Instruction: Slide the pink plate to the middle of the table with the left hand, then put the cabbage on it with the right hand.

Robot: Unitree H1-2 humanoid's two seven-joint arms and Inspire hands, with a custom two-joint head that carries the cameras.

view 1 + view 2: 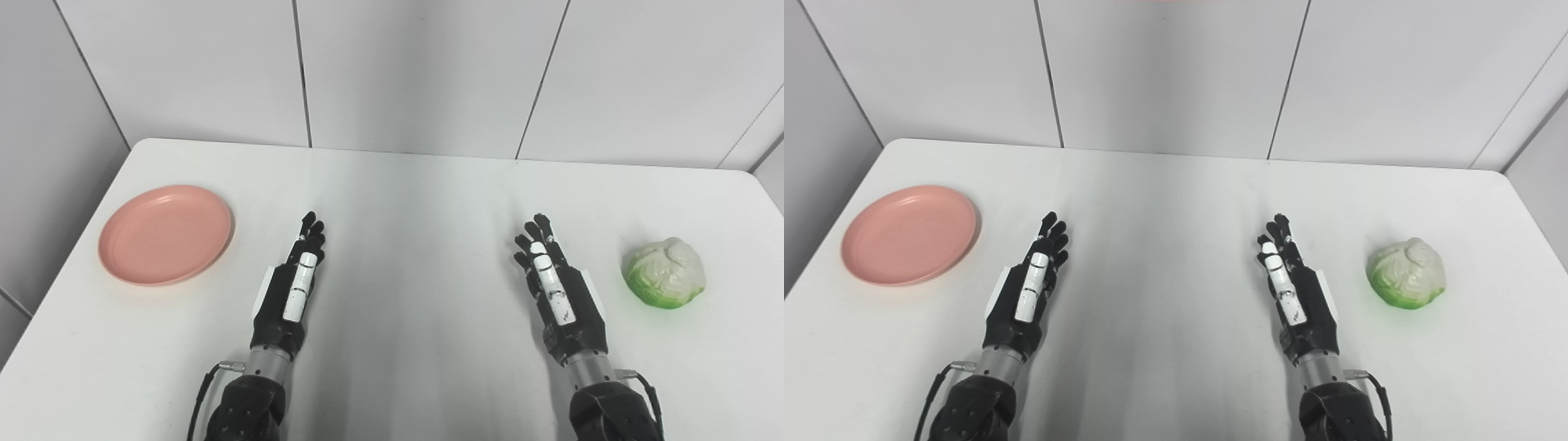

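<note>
Starting arrangement for a two-stage transfer on a white table [404, 202]. The left hand [293, 293] and right hand [558, 293] lie low over the near half of the table, edge-on, fingers extended toward 12 o'clock and lying close together; neither holds anything. Whether they rest on the surface or hover just above it cannot be told. This symmetrical pose reads as a neutral ready stance, each hand on the side of the object it is to handle. The pink plate [166, 234], empty and flat on the table, lies at about 10 o'clock from the left hand, well apart from its fingertips [311, 225] and close to the table's left edge; the open centre of the table lies between the two hands, at about 2 o'clock from the left one. The cabbage [665, 272], pale on top and green at its base, sits at about 3 o'clock from the right hand, near but not touching, with bare table between them. Judged from this layout, neither stage has begun: the plate must first be reached outward by the left hand and drawn inward, so the cabbage is probably left alone until the plate occupies the centre.
</note>
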